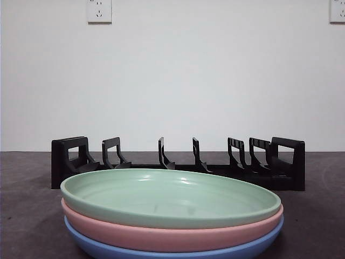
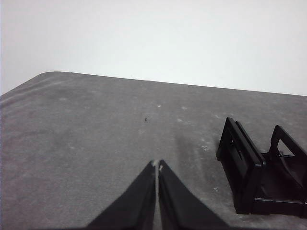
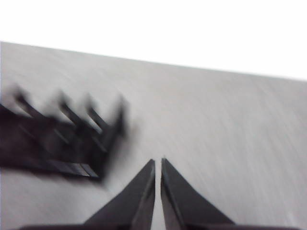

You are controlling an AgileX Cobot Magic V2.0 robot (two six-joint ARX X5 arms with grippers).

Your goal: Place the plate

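Before the empty black rack (image 1: 178, 164), the green plate (image 1: 170, 197) waits unpicked atop its stack; both grippers (image 2: 157, 165) (image 3: 158, 163), jaws closed on nothing, must first reach it.

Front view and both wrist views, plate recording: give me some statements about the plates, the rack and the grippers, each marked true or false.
1. Three plates are stacked, with the green plate on top. True.
2. The blue plate sits directly under the green one. False: the pink plate lies between them, and the blue one is at the bottom.
3. A plate already stands in the black rack. False: all its slots are bare.
4. The left gripper is shut and holds nothing. True.
5. The right gripper grips a plate. False: it is shut on nothing, over the table beside the rack.
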